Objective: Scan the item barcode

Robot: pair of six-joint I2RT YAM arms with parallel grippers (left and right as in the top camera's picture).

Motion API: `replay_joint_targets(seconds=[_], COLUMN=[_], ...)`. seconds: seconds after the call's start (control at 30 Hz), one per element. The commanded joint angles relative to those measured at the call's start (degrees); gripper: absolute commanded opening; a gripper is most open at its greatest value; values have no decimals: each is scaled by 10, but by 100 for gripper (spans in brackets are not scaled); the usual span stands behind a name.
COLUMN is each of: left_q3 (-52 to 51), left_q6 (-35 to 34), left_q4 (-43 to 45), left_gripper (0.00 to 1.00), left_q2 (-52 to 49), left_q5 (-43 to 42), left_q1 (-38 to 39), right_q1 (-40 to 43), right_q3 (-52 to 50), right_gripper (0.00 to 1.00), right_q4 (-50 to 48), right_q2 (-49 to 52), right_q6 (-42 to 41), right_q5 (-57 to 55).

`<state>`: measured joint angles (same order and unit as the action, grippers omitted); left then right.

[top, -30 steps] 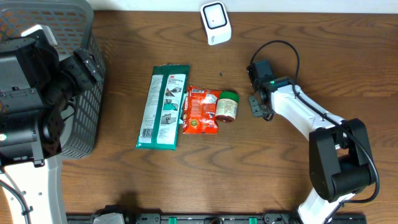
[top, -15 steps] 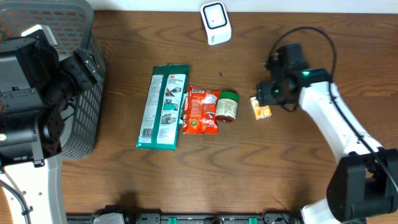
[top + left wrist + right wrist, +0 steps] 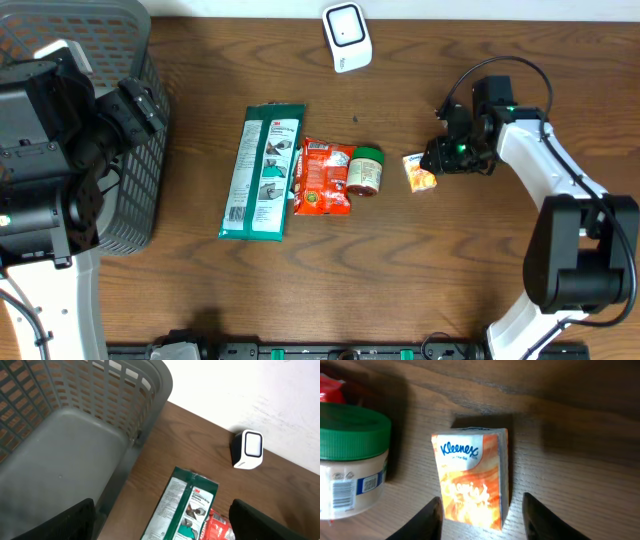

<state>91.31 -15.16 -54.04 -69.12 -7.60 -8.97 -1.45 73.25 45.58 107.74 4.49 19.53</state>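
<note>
Overhead: a second ago the right gripper [image 3: 437, 160] sat over the spot just right of the jar [image 3: 365, 170], covering the tissue pack [image 3: 420, 172]. Now the gripper has turned, and the orange pack lies bare on the brown wooden table [image 3: 300, 290], just ahead of the jaws. The jar, red packet [image 3: 323, 177] and long green packet [image 3: 263, 172] lie in a row beyond the pack, unmoved. The white scanner [image 3: 347, 37] stands at the far edge, well apart from both arms. The grey basket [image 3: 140, 200] stays at the left arm.

Left wrist: the left gripper [image 3: 164, 504] is spread wide and holds nothing. The basket lies ahead to the jaws' left, and the green packet is straight ahead between them. The scanner is farther ahead to the right, at a white wall [image 3: 250, 390].

Right wrist: the right gripper's fingers [image 3: 432, 520] stand parted, either side of the pack's near end. A gap shows at the right finger, and the pack lies flat on the wood, not lifted. The jar lies on its side left of the jaws.
</note>
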Motion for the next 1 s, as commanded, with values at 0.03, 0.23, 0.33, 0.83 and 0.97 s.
replay_joint_targets(seconds=[0.03,0.23,0.33,0.83,0.97], left_q3=[0,0,0,0,0], left_q6=[5,5,5,5,5], left_q4=[-1,-1,-1,-1,-1], left_gripper=[85,85,86,85,85], left_q2=[-1,-1,-1,-1,-1], left_q5=[-3,-3,-3,-3,-3], left_q1=[-2,-2,-2,-2,-2], right_q1=[3,3,3,4,5], right_q3=[2,-19,-25,-59,-63], right_gripper=[40,40,40,36,25], right_q4=[-8,-39,-49,-83,-85], right_q2=[18,21,21,21,21], right_q6=[30,30,29,29,29], right_q5=[18,18,18,24,35])
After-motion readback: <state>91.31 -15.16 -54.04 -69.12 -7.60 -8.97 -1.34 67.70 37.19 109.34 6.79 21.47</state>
